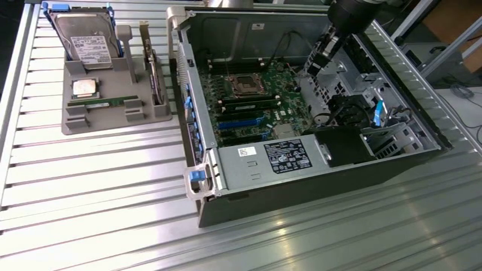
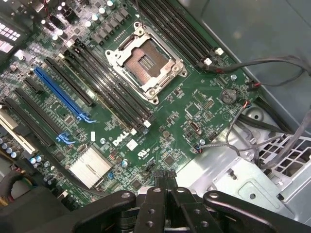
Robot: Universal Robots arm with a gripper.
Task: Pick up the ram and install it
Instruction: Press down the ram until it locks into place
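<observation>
Over the open PC case: pincer (image 2: 165,178) shut, nothing in it, ram (image 1: 105,103) well apart on the tray.

Pincer (image 1: 312,68) hangs from the arm inside the case (image 1: 301,186), above the motherboard (image 2: 160,131) near the bare metal chassis floor; wrist view has its closed fingertips (image 2: 165,175) together at the board's edge, clear of the empty CPU socket (image 2: 146,60) and the black memory slots (image 2: 112,87). Ram stands on its long edge in the grey holder tray (image 1: 113,121) on the slatted surface (image 1: 98,186), outside the case at the exterior view's left, just below the square processor chip (image 1: 84,87) and the upright hard drive (image 1: 87,39). Case wall stands between ram and pincer.
</observation>
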